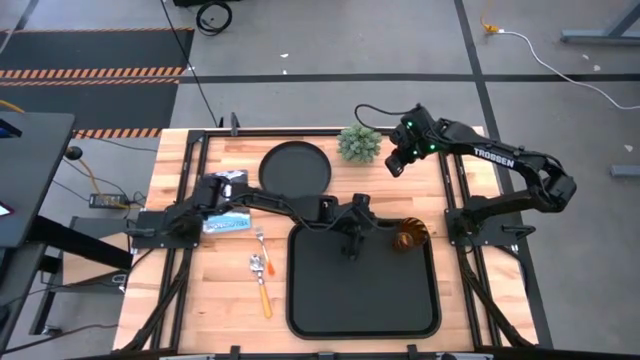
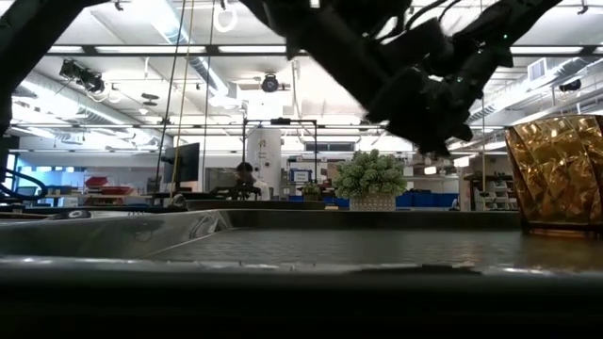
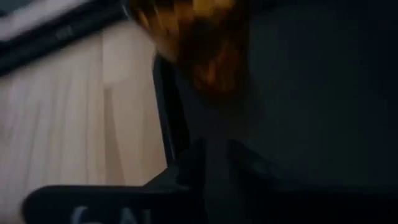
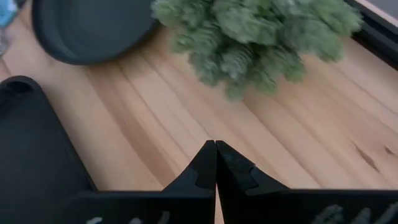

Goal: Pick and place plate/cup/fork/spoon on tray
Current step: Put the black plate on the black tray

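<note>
While on tray (image 1: 330,300): one cup (image 1: 408,238).

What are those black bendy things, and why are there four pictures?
They are two robot arms at a wooden table. One camera looks from above, one from table height, and one rides on each wrist. The left gripper reaches over the tray, beside the orange cup at the tray's corner. The right gripper hangs near the little plant, fingers shut and holding nothing. The plate, fork and spoon lie on the table.
</note>
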Motion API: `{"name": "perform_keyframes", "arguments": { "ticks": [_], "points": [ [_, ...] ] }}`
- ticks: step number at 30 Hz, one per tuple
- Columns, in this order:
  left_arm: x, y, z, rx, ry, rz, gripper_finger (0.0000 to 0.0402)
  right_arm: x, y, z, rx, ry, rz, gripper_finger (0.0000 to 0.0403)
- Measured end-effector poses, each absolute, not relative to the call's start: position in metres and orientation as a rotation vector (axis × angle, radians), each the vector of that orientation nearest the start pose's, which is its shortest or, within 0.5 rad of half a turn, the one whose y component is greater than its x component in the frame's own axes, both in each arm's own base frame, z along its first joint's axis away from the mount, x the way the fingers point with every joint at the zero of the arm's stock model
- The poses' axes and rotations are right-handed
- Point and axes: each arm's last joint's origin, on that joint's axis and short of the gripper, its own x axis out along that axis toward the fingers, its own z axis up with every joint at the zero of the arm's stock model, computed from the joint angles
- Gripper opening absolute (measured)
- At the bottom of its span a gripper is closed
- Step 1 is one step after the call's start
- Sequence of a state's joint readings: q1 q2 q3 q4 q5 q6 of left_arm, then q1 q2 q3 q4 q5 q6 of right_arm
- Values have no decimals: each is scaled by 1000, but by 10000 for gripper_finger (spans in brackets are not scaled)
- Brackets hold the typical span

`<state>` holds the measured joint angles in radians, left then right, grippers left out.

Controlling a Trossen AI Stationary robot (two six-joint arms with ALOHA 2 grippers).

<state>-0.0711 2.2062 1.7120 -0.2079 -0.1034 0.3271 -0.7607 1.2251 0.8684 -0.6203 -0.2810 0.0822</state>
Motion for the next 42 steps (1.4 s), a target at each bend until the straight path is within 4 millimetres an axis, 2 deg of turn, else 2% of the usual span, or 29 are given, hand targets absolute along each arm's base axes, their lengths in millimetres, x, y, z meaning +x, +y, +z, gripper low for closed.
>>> {"name": "perform_keyframes", "arguments": {
  "ticks": [3,9,15,20,29,35,42],
  "points": [
    [476,-30,182,386,741,-60,36,180,-152,244,555,832,-458,7],
    [441,-23,188,339,681,-2,11,195,-145,249,495,771,-450,7],
    [409,-12,198,291,608,40,16,210,-136,256,451,677,-412,7],
    [380,1,203,236,544,85,18,219,-126,258,419,665,-417,7],
    [315,31,217,125,408,133,15,235,-112,265,383,565,-369,7],
    [277,45,222,76,328,204,16,249,-107,260,378,550,-335,7],
    [251,59,219,-13,263,262,19,275,-104,252,357,586,-309,7]
  ]
}}
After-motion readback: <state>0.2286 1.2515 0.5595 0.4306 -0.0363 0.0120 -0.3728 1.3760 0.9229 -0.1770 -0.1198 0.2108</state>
